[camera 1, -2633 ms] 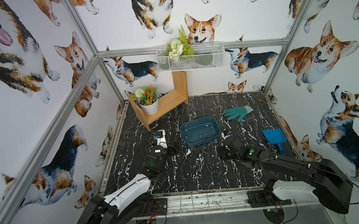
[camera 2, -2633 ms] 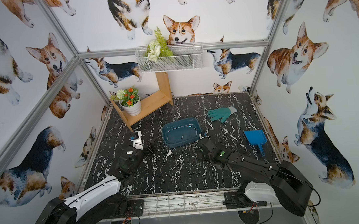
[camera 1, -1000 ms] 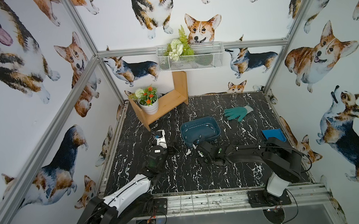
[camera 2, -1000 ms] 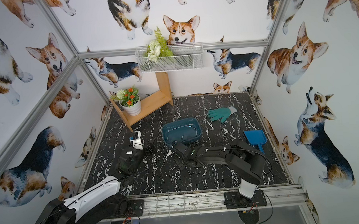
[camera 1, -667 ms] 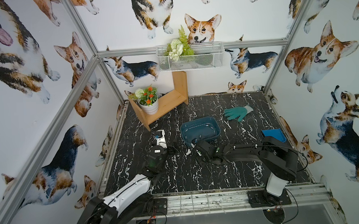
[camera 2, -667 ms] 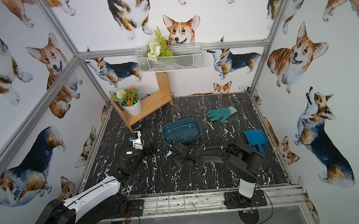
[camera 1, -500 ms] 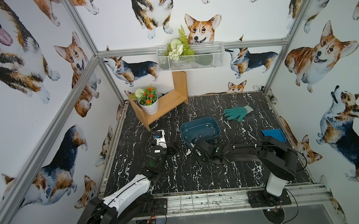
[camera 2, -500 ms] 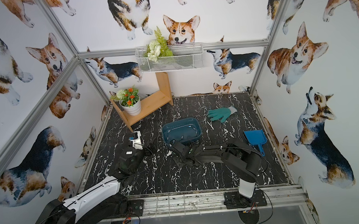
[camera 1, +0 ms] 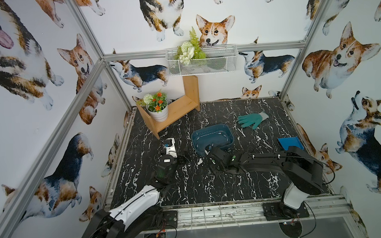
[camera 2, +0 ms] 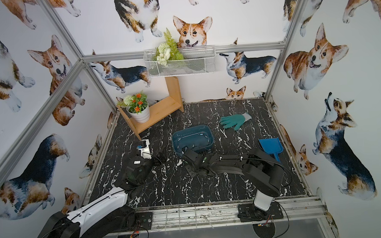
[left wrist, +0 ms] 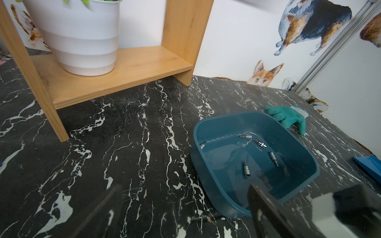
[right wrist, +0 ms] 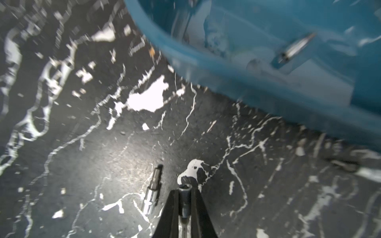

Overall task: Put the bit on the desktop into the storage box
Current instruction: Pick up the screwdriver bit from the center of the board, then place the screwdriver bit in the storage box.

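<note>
The right pincer [right wrist: 185, 192] is seen clamped on a bit [right wrist: 185, 203], held outside the storage box [right wrist: 257, 86] near its wall and just beside a second bit [right wrist: 153, 190] that lies flat on the desk [right wrist: 92, 156]. The left pincer [left wrist: 183, 216] is held with its jaws wide apart above the desk, near a corner of the box, with the wooden shelf [left wrist: 123, 68] farther off. Several more bits [left wrist: 246, 170] are noted lying on the floor of the box.

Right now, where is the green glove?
In a top view, the green glove lies at the back right of the desktop, beyond the storage box, not touching it.
</note>
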You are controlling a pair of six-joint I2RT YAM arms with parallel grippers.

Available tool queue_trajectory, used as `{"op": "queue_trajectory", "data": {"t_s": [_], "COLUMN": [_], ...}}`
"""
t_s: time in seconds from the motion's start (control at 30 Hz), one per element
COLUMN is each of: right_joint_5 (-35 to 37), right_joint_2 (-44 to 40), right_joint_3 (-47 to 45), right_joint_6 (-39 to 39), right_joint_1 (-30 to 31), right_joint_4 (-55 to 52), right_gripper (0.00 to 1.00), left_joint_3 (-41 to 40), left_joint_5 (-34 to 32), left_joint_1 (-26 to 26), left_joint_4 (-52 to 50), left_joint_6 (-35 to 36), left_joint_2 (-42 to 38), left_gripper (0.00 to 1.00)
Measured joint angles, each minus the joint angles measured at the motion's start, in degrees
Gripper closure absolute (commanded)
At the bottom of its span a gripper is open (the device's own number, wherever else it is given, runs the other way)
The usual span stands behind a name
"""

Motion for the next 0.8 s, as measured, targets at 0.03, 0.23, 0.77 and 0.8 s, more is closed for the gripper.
{"op": "queue_trajectory", "data": {"t_s": [0.03, 0.23, 0.77, 0.8], "right_joint_5": [0.42, 2.97, -3.13, -3.13], "right_joint_2": [-0.94, -6.36, 3.5, 4.07], "right_joint_3": [0.02, 0.9, 10.62, 11.06], "right_joint_6": [0.0, -0.07, -1.27, -1.36], "right_joint_1": [0.0, -2.49, -19.67, -20.0], "right_joint_4": [-0.04, -0.55, 9.92, 10.12], "right_gripper": [0.9, 0.9, 0.81, 0.68], "left_joint_3": [0.0, 0.0, 0.94, 1.25], "left_joint_5": [0.0, 0.02, 0.26, 0.31], "left_joint_1": [0.0, 0.0, -0.02, -0.02], "left_joint_4": [0.0, 0.0, -0.85, -0.96], "left_joint_6": [0.0, -0.02, -0.46, -0.52], "left_joint_2": [0.0, 0.07, -1.42, -1.36], "left_gripper": [0.0, 0.0, 0.0, 0.0]}}
